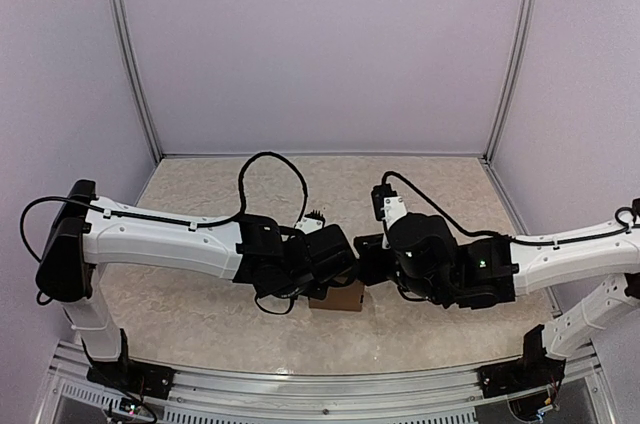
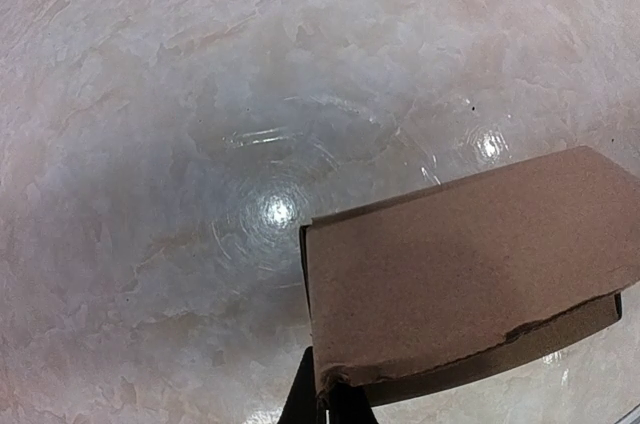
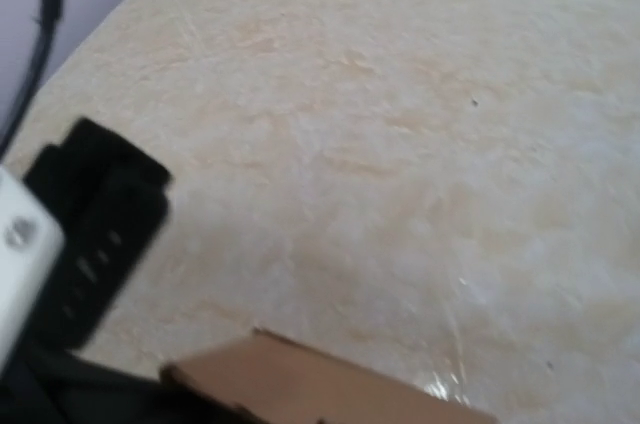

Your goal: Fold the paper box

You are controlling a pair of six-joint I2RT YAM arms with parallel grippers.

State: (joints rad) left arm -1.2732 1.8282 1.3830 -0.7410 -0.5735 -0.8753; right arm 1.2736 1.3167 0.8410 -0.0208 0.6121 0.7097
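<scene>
Box (image 1: pixel 335 298): over table (image 1: pixel 200 314), long axis spanning between my two clenched grippers, left gripper (image 2: pixel 325 399) nearer, tips at its corner (hold unclear), right gripper (image 1: pixel 368 262) just beside its other end.

- Paper box (image 1: pixel 335 299) of plain brown cardboard, partly folded and fairly flat.
- Broad top panel uppermost, with a thin side wall showing under one edge.
- Slightly ragged at one corner.
- Placed mid-width over the marbled tabletop (image 1: pixel 200 314), toward its near side.
</scene>
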